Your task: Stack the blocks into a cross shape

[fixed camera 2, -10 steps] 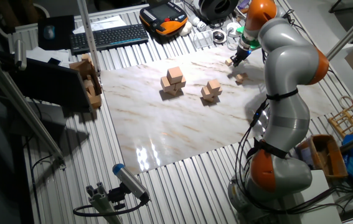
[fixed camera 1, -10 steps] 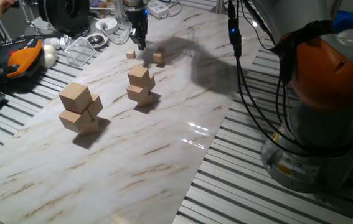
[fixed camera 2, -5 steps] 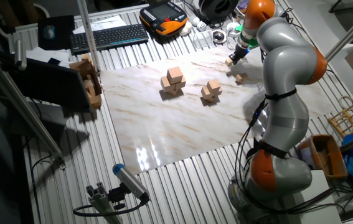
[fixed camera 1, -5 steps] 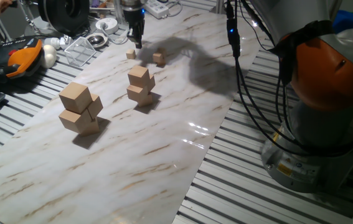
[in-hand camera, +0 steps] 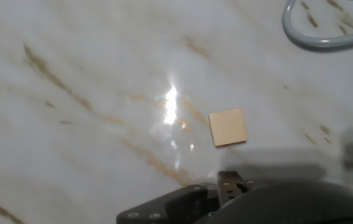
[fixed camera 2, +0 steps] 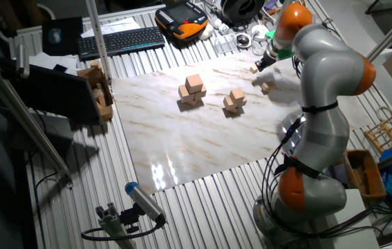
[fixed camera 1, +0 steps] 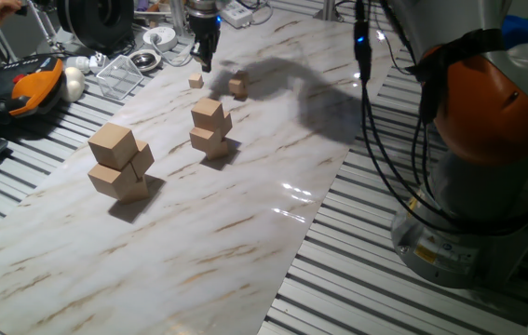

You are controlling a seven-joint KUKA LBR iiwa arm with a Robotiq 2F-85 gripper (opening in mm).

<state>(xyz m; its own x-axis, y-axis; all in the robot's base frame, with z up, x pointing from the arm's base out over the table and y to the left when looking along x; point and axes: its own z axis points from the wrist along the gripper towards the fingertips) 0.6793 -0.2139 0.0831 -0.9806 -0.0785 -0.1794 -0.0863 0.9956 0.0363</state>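
Observation:
Two of the tiny blocks lie at the far end of the marble board. One block [fixed camera 1: 196, 82] [fixed camera 2: 254, 68] lies alone; in the hand view this block [in-hand camera: 228, 127] shows as a tan square just ahead of the hand. Another block [fixed camera 1: 237, 87] [fixed camera 2: 267, 87] sits a little to its right; whether it is a single cube or two stacked is too small to tell. My gripper [fixed camera 1: 206, 65] [fixed camera 2: 262, 63] hangs pointing down just above and behind the lone block, touching neither. Its fingers look narrow and dark, and their gap is not visible.
A stack of medium cubes [fixed camera 1: 210, 127] and a stack of large cubes [fixed camera 1: 120, 161] stand mid-board. A clear tray [fixed camera 1: 119, 74], an orange pendant [fixed camera 1: 31, 84] and cables crowd the far left edge. The robot base [fixed camera 1: 487, 158] is at the right.
The gripper has shifted slightly left and away, staying by the lone tiny block. The arm's elbow swung right. The blocks have not moved.

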